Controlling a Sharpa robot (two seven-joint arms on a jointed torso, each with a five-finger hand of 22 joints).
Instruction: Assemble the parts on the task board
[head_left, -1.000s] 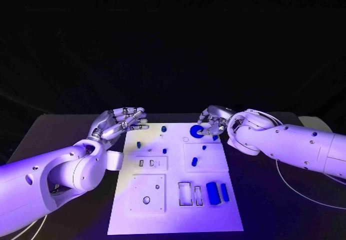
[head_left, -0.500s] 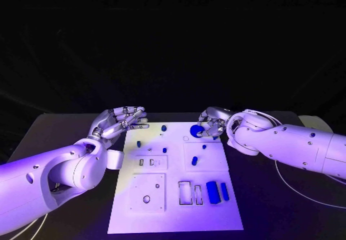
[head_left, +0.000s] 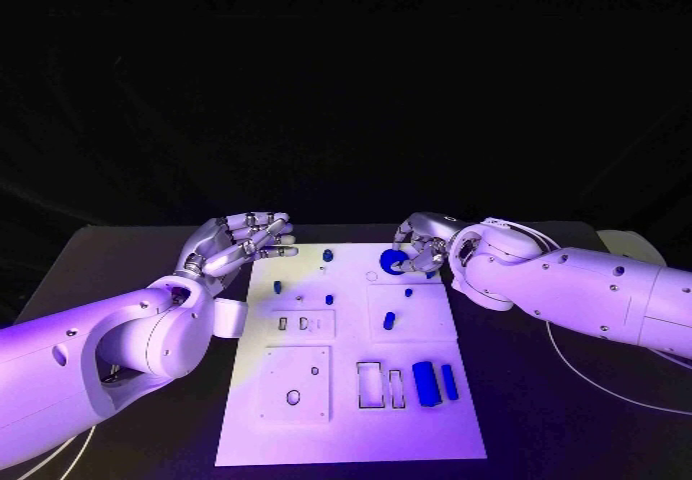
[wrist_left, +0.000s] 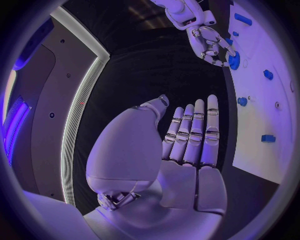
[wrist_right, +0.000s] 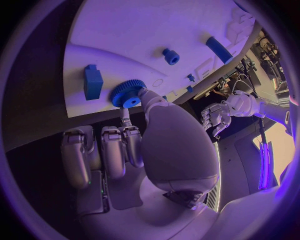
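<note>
Two hands: both at the far end of the task board (head_left: 346, 440), one at each side.
Right hand (head_left: 420, 243): at the board's far right corner, pinching the blue gear (head_left: 392, 262) between thumb and a finger; remaining fingers curled beside it.
Blue gear: toothed disc, at the board's far edge, touching or just above its surface; cannot tell which. Seen also from the right wrist (wrist_right: 127, 93), with a thumb tip against its rim.
Left hand (head_left: 235, 246): just off the board's far left corner, holding nothing, fingers extended side by side with the palm turned up toward the camera; the same flat spread seen from the left wrist (wrist_left: 187, 145).
Task board: white plate lying lengthwise on the black table (head_left: 130, 270), bearing small blue pegs near its far end.
Blue block (head_left: 426, 384): near the board's near right side, next to a thinner blue bar (head_left: 449, 383), both beside two rectangular slots.
Blue peg (head_left: 388, 322): near the board's middle, between the gear and the block.
</note>
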